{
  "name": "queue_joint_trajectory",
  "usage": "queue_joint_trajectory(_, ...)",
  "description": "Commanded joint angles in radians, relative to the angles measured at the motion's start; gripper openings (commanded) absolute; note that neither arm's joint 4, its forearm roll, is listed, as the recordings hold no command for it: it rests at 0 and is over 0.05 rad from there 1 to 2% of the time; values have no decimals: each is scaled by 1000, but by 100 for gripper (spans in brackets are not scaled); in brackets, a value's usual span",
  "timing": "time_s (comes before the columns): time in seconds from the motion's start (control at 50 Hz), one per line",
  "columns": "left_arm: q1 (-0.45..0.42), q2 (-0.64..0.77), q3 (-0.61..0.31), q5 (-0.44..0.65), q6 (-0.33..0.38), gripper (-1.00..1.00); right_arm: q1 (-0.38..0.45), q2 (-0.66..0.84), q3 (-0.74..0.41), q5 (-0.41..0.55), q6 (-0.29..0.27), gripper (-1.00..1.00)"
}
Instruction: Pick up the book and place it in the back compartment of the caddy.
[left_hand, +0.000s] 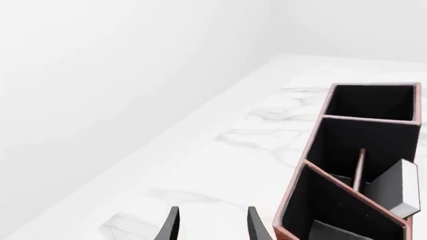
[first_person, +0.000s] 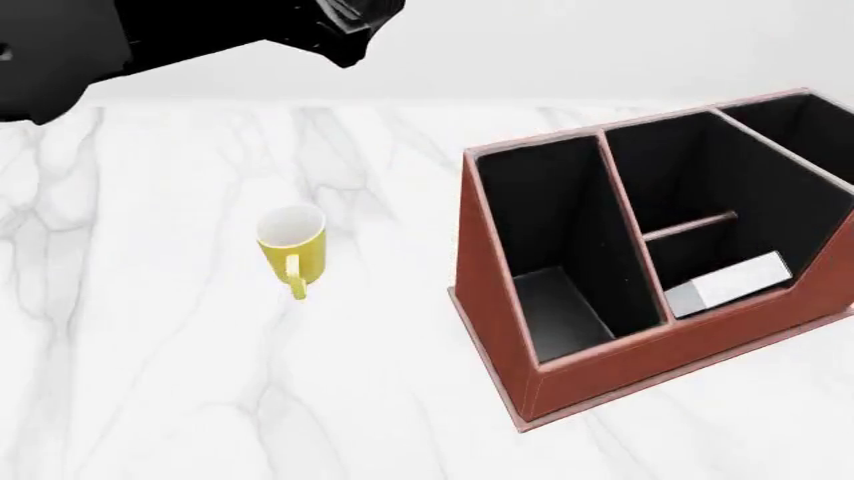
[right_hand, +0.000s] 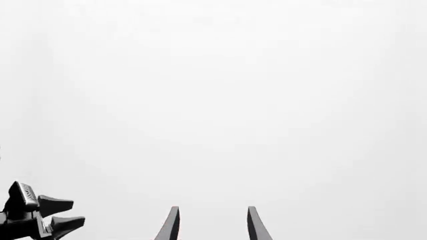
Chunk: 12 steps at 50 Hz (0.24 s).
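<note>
A white marble table (first_person: 160, 330) under blank white walls fills the front view, with a yellow mug (first_person: 292, 246) left of centre and the caddy (first_person: 587, 350) at right. The book (first_person: 727, 285) already lies tilted in the cell on the near side of the short divider, lower right, resting against the sloped wall. The left gripper (left_hand: 212, 225) and right gripper (right_hand: 212, 225) both show fingers apart, holding nothing. The risk: the book may be in the wrong cell, and re-gripping it between tight walls could jam fingers or shove the caddy.
</note>
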<state>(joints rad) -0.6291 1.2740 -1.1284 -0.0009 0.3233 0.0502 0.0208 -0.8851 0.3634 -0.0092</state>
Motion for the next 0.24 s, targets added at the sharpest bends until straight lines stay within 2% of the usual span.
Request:
queue_joint_trajectory(0.02, 14, 9, 48, -48, -16, 100, 13, -21, -427, 178, -108, 100)
queue_joint_trajectory(0.1, 19, 17, 59, -64, -22, 100, 52, -21, -530, 204, -186, 100)
queue_joint_trajectory(0.16, 19, 17, 68, -71, -22, 100, 72, -21, -570, 213, -212, 100)
queue_joint_trajectory(0.22, 21, 13, 84, -83, -32, 100, 105, -21, -625, 223, -267, 100)
queue_joint_trajectory(0.24, 25, 13, 92, -92, -35, 100, 125, -21, -642, 224, -308, 100)
